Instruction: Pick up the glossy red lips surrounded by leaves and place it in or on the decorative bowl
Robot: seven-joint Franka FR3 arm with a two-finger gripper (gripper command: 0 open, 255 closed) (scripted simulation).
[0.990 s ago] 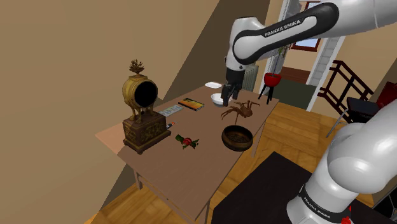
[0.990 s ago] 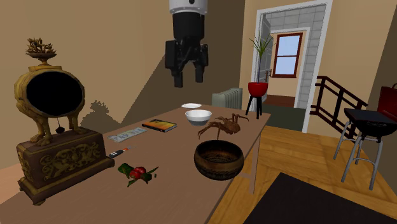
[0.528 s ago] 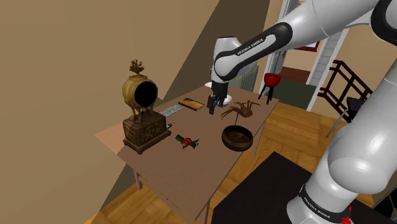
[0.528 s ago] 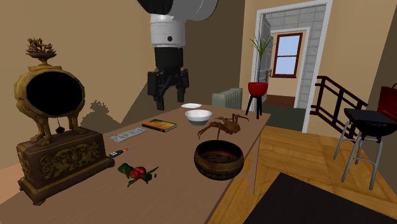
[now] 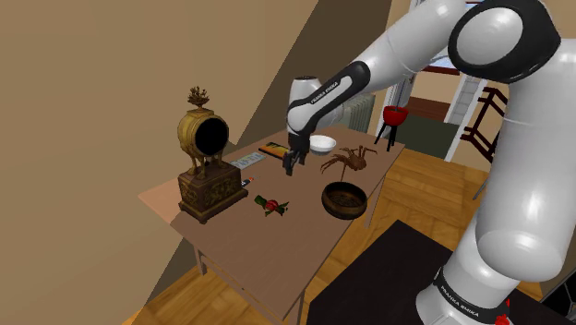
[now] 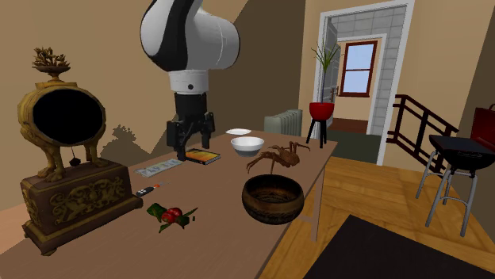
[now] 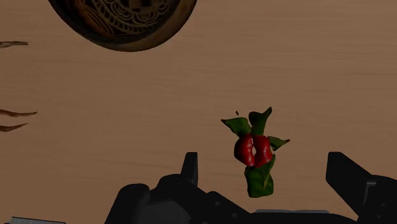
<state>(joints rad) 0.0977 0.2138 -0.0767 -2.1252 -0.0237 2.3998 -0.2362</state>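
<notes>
The bowl [image 7: 127, 25] is cut off by the wrist view's edge, and its patterned inside lies bare. The gripper [image 6: 190, 147] hides part of a book [image 6: 208, 158]. Its fingers [image 7: 347, 181] stand wide apart, released, holding nothing. The lips [image 6: 172, 215] lie on the worktop [image 5: 268, 254] at the second exterior view's lower left, apart from the bowl.

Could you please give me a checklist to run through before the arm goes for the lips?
1. End effector open: ok.
2. Lips lying free on the table: ok.
3. Lips seen between the fingers in the wrist view: ok.
4. End effector down at the lips: not ok, it hangs above them, not touching.
5. Bowl upright and empty: ok.
</notes>
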